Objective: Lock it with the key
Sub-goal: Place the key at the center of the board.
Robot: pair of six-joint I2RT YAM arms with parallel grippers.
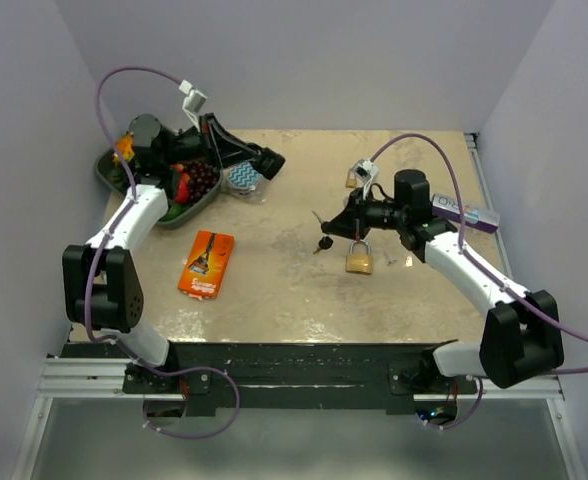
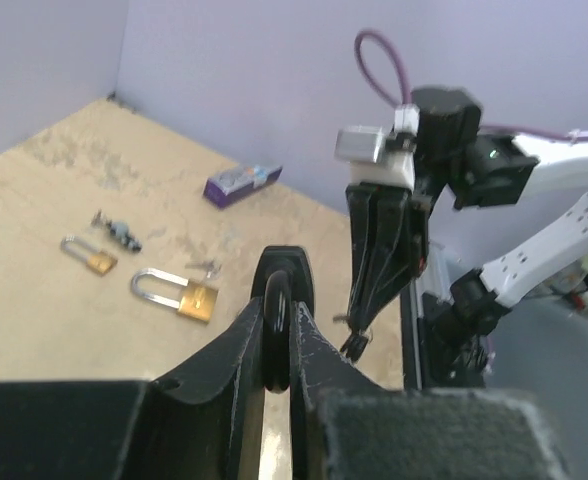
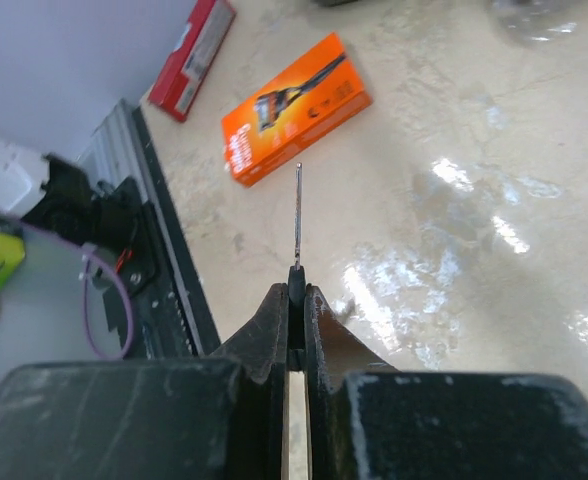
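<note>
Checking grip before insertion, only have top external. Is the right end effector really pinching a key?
Observer: Yes. Right wrist shows the right end effector shut on a black-headed key, blade edge-on, sticking straight out.
Operator: And the left?
Observer: Left wrist shows the left end effector pinching a black blocky piece; can't tell what it is.
Operator: Blade lined up with the brass padlock?
Observer: No. In right wrist the blade points toward the orange razor box, no padlock ahead of it.

Brass-coloured padlock (image 2: 199,300), shiny metal shackle (image 2: 152,285); bare metal key (image 3: 298,210); glossy mottled tabletop (image 1: 294,292); glossy cardboard box (image 1: 206,264)
</note>
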